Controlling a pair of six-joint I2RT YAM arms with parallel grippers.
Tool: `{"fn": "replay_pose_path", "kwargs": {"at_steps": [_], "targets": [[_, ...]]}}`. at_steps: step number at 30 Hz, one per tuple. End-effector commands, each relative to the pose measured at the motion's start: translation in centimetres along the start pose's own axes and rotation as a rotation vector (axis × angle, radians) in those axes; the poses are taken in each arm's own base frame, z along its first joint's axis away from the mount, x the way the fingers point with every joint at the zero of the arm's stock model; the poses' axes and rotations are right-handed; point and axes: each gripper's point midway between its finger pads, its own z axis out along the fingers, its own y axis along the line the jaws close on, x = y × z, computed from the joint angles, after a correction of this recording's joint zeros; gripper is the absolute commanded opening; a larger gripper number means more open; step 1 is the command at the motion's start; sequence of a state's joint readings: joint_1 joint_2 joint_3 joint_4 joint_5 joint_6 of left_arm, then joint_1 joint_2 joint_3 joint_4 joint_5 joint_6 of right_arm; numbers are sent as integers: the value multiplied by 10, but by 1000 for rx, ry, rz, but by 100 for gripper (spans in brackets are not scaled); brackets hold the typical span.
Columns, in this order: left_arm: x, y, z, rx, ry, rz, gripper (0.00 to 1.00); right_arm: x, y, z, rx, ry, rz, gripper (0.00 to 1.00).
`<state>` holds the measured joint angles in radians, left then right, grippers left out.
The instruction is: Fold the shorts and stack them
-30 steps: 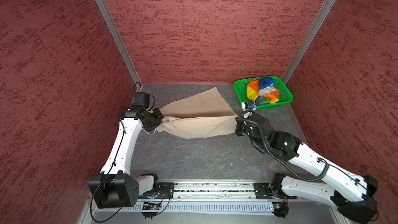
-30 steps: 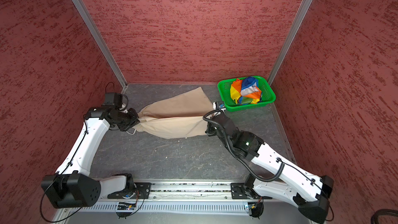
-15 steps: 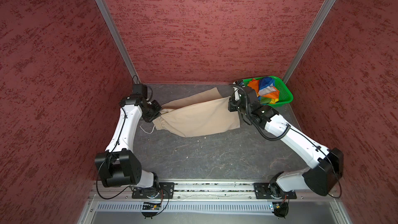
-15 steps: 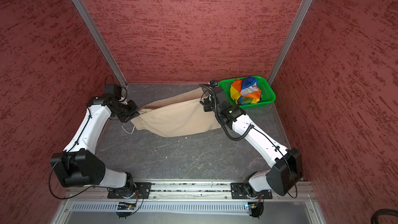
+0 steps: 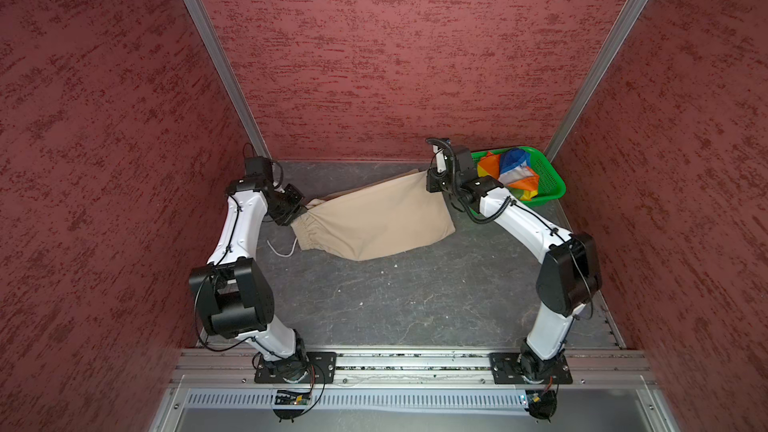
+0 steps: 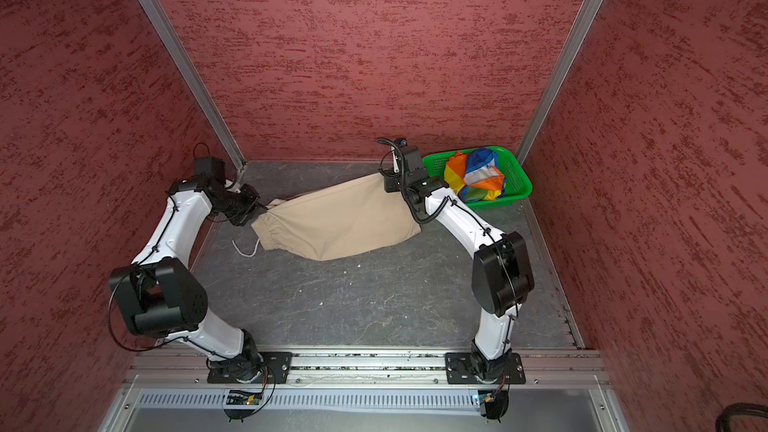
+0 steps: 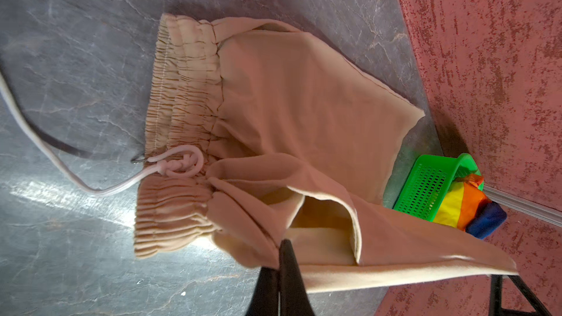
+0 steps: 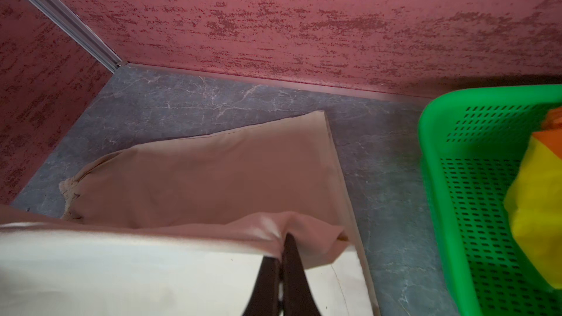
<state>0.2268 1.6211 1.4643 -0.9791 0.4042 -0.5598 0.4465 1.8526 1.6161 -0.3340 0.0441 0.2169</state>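
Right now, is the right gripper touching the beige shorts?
Touching. In the right wrist view the right gripper is shut on a bunched fold of the beige shorts, with the cloth pinched between its dark fingers.

Grey tabletop (image 5: 374,305): beige shorts (image 5: 374,222), green basket (image 5: 550,178)

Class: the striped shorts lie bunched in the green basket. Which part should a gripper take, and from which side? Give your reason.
Take the raised blue fold on top of the striped shorts, coming straight down from above. The basket walls close off the sides, while the crumpled pile bulges above the rim, so that top ridge is probably easiest to pinch.
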Motion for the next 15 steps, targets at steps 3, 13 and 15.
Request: {"fn": "replay_pose_path", "kwargs": {"at_steps": [3, 13, 15], "targets": [[-31, 16, 3, -66, -67, -33, 0, -47, -45, 16, 120, -155, 70, 0], [-50, 31, 27, -144, -67, -42, 0, -40, -49, 79, 117, -128, 77, 0], [-53, 36, 34, -163, -72, -46, 0, -31, -50, 93, 116, -104, 74, 0]]}}
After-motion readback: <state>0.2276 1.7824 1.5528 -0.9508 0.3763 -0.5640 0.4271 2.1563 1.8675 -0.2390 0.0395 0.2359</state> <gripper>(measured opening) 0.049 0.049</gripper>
